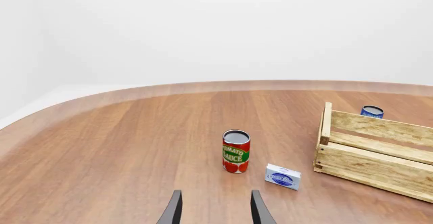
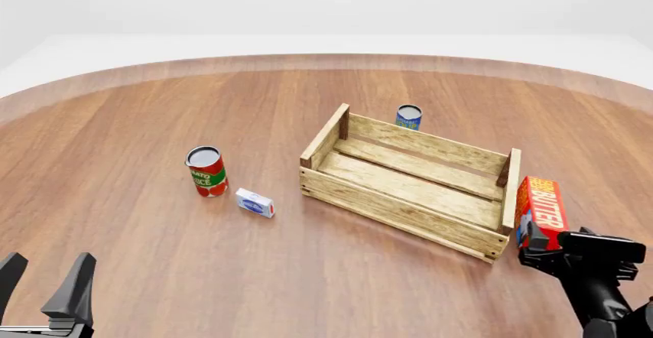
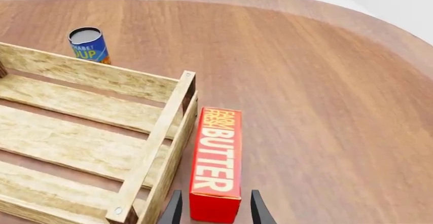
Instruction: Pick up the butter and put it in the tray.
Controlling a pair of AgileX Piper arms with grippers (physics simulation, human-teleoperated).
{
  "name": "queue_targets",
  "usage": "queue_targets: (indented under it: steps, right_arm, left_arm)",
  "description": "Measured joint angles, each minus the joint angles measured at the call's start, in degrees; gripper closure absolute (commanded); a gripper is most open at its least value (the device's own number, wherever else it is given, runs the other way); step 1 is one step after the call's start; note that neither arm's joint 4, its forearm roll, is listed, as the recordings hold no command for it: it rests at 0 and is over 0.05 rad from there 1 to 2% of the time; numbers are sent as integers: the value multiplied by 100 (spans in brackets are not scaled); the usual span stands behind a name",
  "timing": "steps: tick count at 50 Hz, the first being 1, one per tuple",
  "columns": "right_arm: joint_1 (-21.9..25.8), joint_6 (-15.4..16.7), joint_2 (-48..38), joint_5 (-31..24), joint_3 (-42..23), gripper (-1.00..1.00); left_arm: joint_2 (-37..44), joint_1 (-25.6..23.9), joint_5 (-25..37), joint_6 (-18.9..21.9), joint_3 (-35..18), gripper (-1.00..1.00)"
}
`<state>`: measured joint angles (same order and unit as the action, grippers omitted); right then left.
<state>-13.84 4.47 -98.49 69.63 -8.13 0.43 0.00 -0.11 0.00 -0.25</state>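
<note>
The butter (image 3: pixel 216 158), a red carton with an orange face lettered "BUTTER", rests on the table just outside the right end wall of the tray (image 3: pixel 162 133). The tray is a light wooden slatted crate (image 2: pixel 408 200). In the front view the butter (image 2: pixel 540 212) sits at that crate's right end. My right gripper (image 3: pixel 215 210) is open, its fingers on either side of the carton's near end with small gaps showing. From the front, the right gripper (image 2: pixel 546 252) is low in front of the carton. My left gripper (image 2: pixel 46 286) is open with nothing in it, near the front left; its wrist view shows the left gripper (image 1: pixel 215 211) over bare wood.
A tomato sauce can (image 2: pixel 207 171) and a small white-and-blue box (image 2: pixel 255 202) stand left of the tray. A blue soup can (image 2: pixel 409 116) stands behind the tray's far wall. The round table's edge (image 2: pixel 326 56) curves along the back.
</note>
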Motion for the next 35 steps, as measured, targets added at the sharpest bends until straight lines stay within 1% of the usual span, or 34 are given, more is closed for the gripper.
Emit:
queue_targets:
  steps: [35]
  right_arm:
    - [-17,15,-411,19,-209,-100]
  left_arm:
    - [0,0,0,0,0,-100]
